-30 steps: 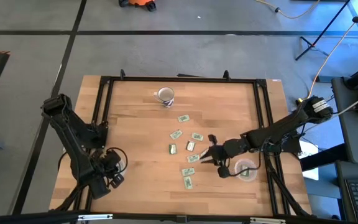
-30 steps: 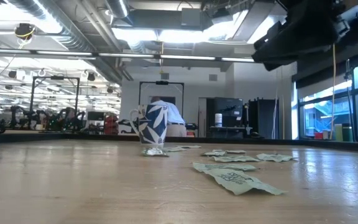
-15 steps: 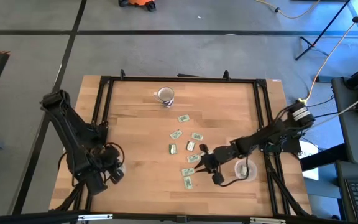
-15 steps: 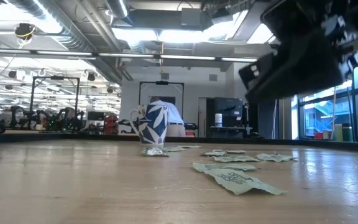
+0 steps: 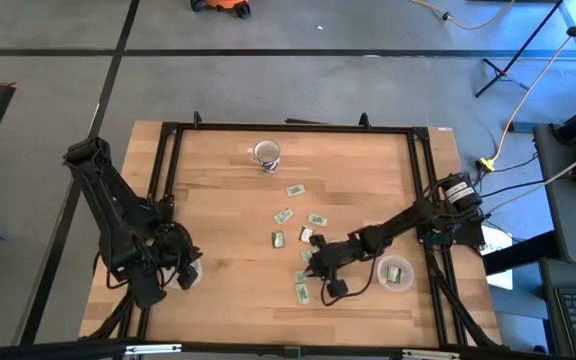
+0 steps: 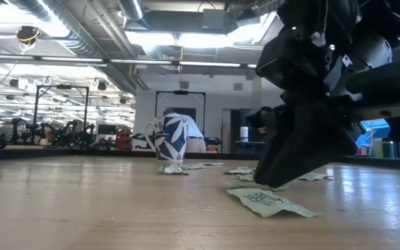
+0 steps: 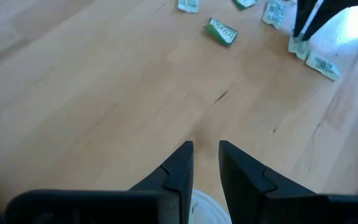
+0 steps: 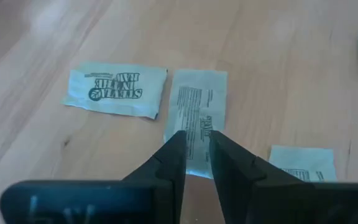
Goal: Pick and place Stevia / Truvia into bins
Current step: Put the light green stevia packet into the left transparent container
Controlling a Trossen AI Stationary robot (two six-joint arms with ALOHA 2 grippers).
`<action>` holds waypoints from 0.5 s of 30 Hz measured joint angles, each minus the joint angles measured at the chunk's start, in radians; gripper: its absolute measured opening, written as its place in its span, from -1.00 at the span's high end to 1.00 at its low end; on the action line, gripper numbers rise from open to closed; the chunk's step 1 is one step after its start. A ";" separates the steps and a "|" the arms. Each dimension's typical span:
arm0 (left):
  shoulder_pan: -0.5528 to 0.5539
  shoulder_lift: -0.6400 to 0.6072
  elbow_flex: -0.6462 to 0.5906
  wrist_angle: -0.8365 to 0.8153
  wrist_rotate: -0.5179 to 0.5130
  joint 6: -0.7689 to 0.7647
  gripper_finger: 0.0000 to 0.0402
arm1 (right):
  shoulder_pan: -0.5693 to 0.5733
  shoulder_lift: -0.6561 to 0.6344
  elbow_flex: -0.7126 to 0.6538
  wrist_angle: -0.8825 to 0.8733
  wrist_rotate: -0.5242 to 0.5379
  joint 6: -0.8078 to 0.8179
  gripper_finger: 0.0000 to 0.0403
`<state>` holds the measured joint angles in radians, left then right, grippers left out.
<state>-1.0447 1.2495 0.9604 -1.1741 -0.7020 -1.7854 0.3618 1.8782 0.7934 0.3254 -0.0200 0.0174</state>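
1. Step in hand: the pick. The right gripper (image 8: 196, 144) is low over a cluster of Stevia packets (image 5: 303, 262) near the middle of the table (image 5: 368, 170), with its fingers drawn to a narrow gap and their tips at the near end of one face-down packet (image 8: 197, 118).

2. Grip state, right: nearly closed. Whether the paper is pinched between the tips or merely lies beneath them cannot be told; the packet appears flat on the wood.

3. Neighbouring packets: one printed packet (image 8: 115, 91) lies just beside the target, their edges touching or nearly so; another (image 8: 303, 163) sits near on the other side. Further packets lie scattered toward the mug (image 5: 266, 153) at the far side.

4. Bins: one clear cup (image 5: 395, 273) stands near the right arm, beside the right table rail, and seems to hold something greenish. The second cup's rim (image 7: 210, 208) shows directly beneath the left gripper (image 7: 205, 149).

5. Left gripper: waiting at the near left of the table, fingers close together with a slim gap, holding nothing.

6. Next move, as judged: secure a single packet by its edge, lift clear without dragging the neighbour, then carry it over to the cup by the right rail.

7. Risk, as judged: thin flat paper may slip from the tips or bring a second packet along.
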 joint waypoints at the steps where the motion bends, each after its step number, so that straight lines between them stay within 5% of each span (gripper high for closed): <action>1: 0.000 0.000 0.000 0.000 -0.003 0.003 0.65 | 0.000 0.000 0.006 -0.015 0.004 0.001 0.62; 15: 0.084 0.000 0.000 0.014 -0.009 0.109 0.65 | -0.003 -0.005 0.032 -0.129 0.041 0.029 0.97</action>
<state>-0.9603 1.2495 0.9604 -1.1601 -0.7112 -1.6768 0.3592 1.8736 0.8249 0.1967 0.0212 0.0464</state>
